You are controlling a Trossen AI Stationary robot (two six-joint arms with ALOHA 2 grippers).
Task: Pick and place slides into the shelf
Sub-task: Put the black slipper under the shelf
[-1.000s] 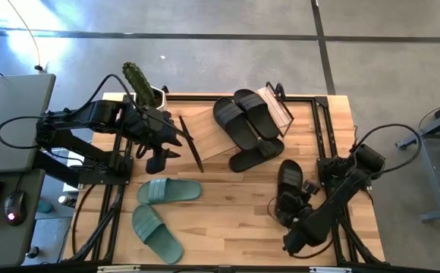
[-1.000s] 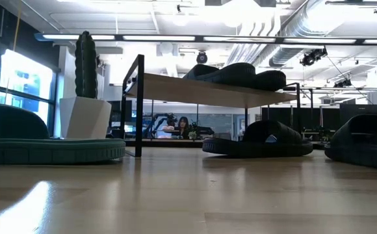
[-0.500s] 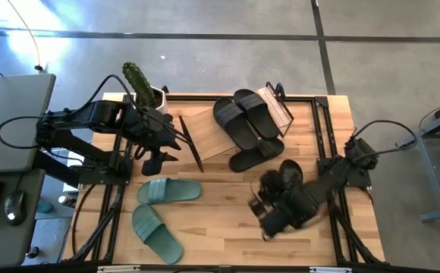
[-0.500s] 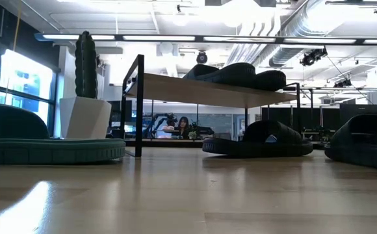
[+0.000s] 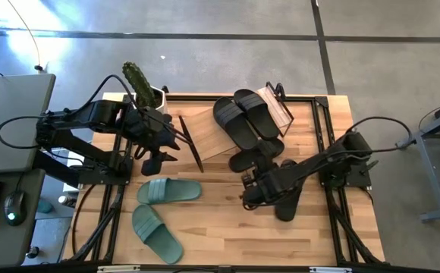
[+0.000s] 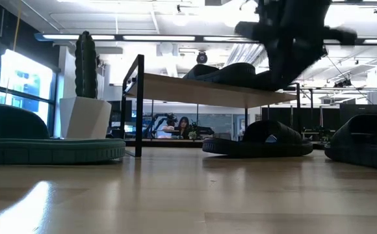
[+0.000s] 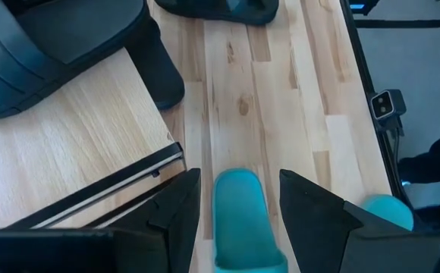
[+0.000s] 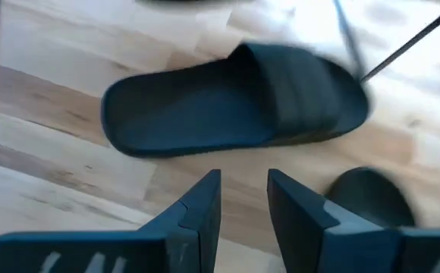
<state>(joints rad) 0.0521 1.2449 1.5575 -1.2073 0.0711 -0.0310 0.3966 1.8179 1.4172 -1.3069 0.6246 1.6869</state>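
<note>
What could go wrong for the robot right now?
1. The open right tool hovers near one black slide, with another black slide close by. It might bump that one or get a poor grip.
2. The shelf already carries two black slides, and a clumsy placing could knock them off.
The open left tool waits by the shelf.

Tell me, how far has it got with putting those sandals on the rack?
Done: two black sandals lie on top of the rack. In hand: nothing is gripped; the right pincer hovers open over the black sandals on the table beside the rack, while the left pincer waits open by the rack's other end. Left: those two black ones and two green sandals.
</note>
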